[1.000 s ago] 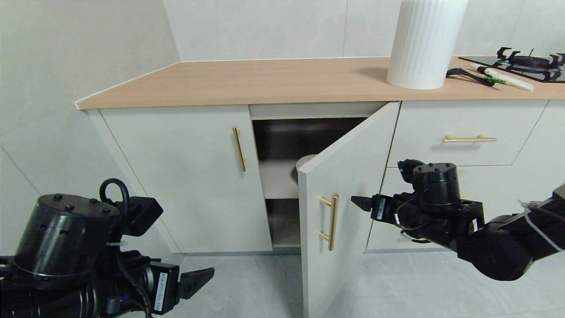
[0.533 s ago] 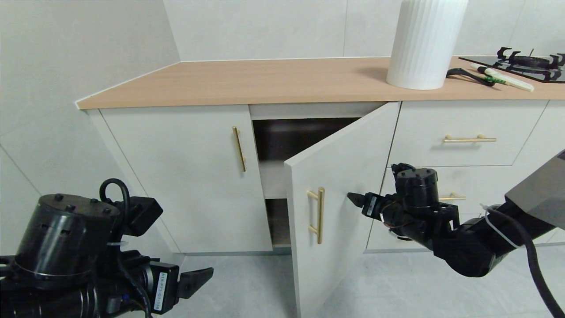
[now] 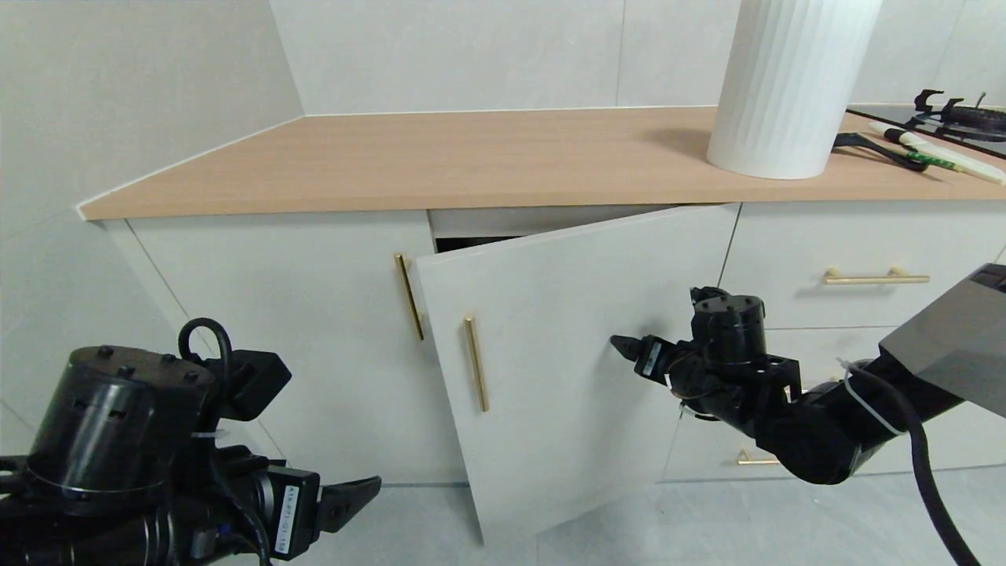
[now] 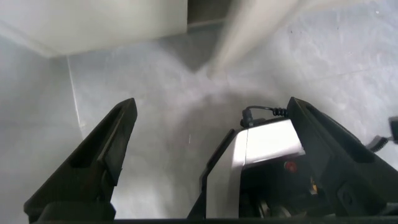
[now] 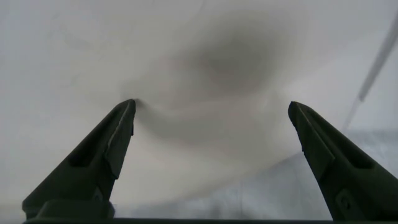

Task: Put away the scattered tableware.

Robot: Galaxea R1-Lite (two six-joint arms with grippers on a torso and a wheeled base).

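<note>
cabinet door (image 3: 566, 346) under the desk (image 3: 440, 161) stands slightly ajar, with a thin dark gap along its top edge. its gold handle (image 3: 475, 363) sits on the side nearest the neighbouring door's handle (image 3: 409, 297). right claw (image 3: 621, 346) is at the door's front face, on the hinge side of the gold handle. it is spread wide and holds nothing. one fingertip (image 5: 126, 107) is touching or all but touching the panel, cannot tell which. left claw (image 3: 357, 494) hangs low, level with the door's lower part and off to its handle side, over the floor (image 3: 692, 527). its fingers (image 4: 112, 143) are wide apart with nothing between them. tableware (image 3: 935, 153): a few long utensils lying on the desk, above the door and past its hinge side, just beyond a tall white ribbed vase (image 3: 794, 86) and beside the stove (image 3: 963, 118). a drawer handle (image 3: 875, 277) shows on the hinge side of the door, at about the door's upper height.
</note>
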